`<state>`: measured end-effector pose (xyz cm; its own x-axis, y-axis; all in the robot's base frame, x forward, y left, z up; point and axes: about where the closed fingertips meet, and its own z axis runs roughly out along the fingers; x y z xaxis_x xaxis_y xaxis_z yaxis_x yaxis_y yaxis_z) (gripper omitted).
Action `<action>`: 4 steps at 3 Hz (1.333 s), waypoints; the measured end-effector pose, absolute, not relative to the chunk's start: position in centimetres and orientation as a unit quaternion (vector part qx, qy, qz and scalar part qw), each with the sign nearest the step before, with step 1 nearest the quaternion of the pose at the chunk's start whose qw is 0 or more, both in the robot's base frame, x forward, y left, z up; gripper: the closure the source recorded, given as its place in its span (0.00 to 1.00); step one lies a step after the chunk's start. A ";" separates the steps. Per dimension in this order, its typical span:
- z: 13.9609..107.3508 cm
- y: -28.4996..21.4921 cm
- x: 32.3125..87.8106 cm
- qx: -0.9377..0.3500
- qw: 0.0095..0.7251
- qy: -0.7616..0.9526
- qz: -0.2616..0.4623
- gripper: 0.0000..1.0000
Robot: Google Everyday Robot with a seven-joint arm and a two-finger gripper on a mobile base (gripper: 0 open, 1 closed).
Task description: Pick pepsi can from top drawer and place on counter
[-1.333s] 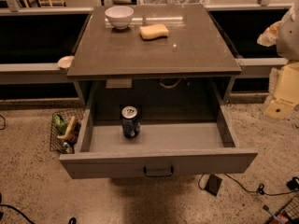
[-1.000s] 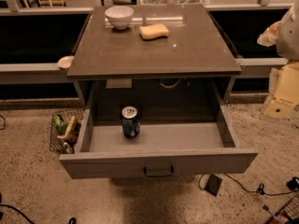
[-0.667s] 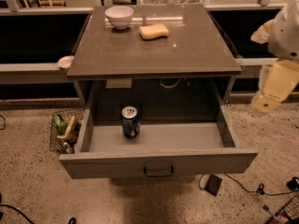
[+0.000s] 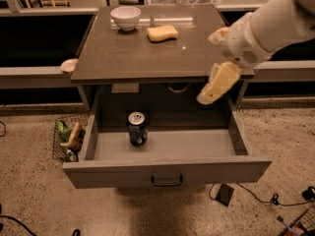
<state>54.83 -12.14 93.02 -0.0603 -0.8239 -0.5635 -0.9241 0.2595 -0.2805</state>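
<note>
The counter (image 4: 142, 58), a dark grey-brown glossy top, is seen bearing a white bowl (image 4: 125, 17) near its back left and a yellow sponge (image 4: 162, 33) just to the right of it. Below it the top drawer (image 4: 167, 172) is pulled open over a speckled floor (image 4: 39, 200), where a wire basket (image 4: 66, 140) is set on the left and cables (image 4: 256, 195) are trailed on the right. The pepsi can (image 4: 138, 128) is stood upright in the drawer, left of centre, while the gripper (image 4: 216, 85) is held above the drawer's right rear, apart from the can; it is open.
</note>
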 end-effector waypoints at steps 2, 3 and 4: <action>91.1 -6.2 58.2 -0.590 0.387 0.690 0.159 0.00; 90.2 -5.7 58.0 -0.589 0.387 0.687 0.173 0.00; 87.0 -4.4 57.2 -0.585 0.391 0.683 0.199 0.00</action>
